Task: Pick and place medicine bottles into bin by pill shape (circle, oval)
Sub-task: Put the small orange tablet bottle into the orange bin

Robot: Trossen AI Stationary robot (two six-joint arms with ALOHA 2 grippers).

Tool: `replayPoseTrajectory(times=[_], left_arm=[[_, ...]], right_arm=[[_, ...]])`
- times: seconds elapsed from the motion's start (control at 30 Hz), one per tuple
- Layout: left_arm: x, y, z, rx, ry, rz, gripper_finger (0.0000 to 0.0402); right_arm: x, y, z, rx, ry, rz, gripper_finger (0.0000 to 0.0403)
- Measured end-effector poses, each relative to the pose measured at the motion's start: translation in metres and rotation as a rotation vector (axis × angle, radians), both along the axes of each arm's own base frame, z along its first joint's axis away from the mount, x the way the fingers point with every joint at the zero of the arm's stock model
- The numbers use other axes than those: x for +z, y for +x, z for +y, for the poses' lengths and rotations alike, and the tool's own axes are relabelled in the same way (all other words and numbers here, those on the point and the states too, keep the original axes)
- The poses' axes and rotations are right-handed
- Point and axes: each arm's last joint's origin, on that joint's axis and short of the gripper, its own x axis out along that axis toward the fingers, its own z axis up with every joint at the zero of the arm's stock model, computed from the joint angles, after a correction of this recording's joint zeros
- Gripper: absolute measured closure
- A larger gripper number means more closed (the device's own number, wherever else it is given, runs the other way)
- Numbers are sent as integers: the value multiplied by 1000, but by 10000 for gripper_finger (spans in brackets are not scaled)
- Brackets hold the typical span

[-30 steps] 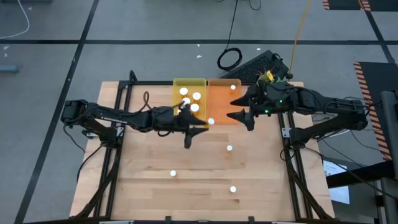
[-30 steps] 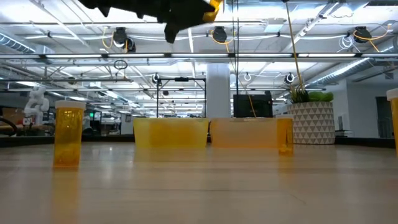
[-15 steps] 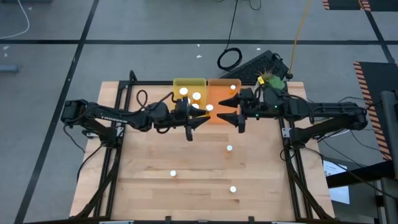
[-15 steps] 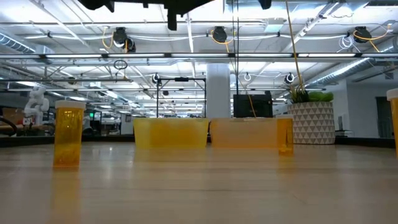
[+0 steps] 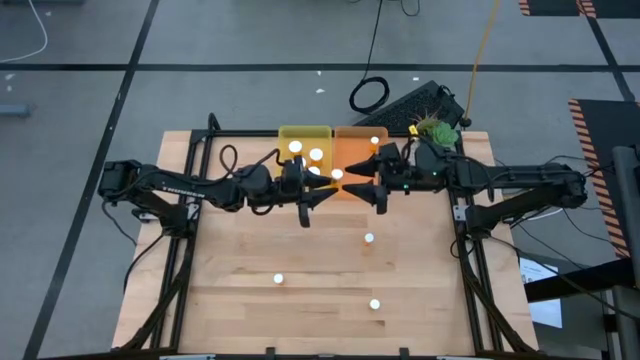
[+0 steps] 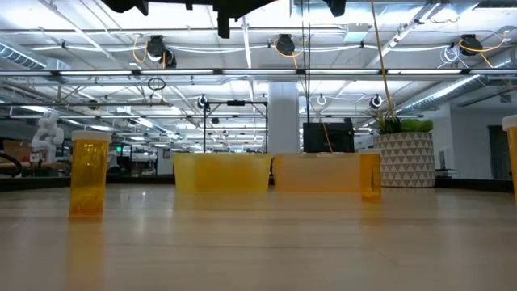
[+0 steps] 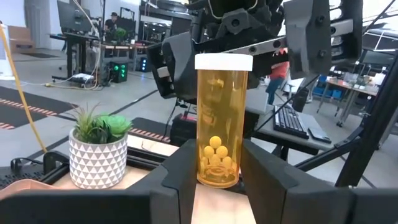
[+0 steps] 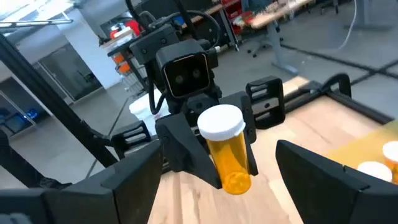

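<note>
An orange medicine bottle (image 7: 217, 124) with a white cap (image 5: 337, 174) and round pills inside hangs above the near edge of the bins, with my left gripper (image 5: 328, 186) shut on it. My right gripper (image 5: 355, 176) faces it from the right, open, one finger on each side of the bottle (image 8: 227, 152) without touching it. The yellow bin (image 5: 285, 135) holds at least four bottles and the orange bin (image 5: 355, 140) holds one (image 5: 375, 141). Three more bottles stand on the table (image 5: 369, 238), (image 5: 278, 279), (image 5: 375, 304). My left gripper pinches the bottle's lower body, near its base (image 7: 217, 171), between its two fingers. The fingers (image 7: 180, 174) come about level from the table's left. The bottle stands roughly upright in the hold, cap up, lifted clear of the table and bins.
A white patterned pot with a green plant (image 5: 437, 130) stands at the far right corner behind my right arm. A black frame (image 5: 200, 160) borders the table's sides. In the low view, one bottle (image 6: 89, 174) stands left and another (image 6: 370, 176) before the orange bin.
My left gripper has risen with the bottle and gone a little toward the far edge, leaving the top of the low view. My right gripper has gone toward the table's left, closing in on the bottle, and stays open.
</note>
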Motion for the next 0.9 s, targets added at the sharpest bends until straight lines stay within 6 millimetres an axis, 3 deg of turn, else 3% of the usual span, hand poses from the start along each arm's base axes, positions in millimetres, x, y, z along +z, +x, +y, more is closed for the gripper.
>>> replayPoseTrajectory(times=[0.23,0.43,0.63,0.9], left_arm=[[-6,0,0,3,62,71,284],[-16,0,0,0,120,180,284],[-21,1,0,-4,156,216,284],[-26,0,-1,-12,201,273,284]], right_arm=[[46,-11,0,12,-64,182,101],[64,0,0,52,-155,354,101],[54,34,0,128,-162,504,101],[35,54,-1,158,-196,641,102]])
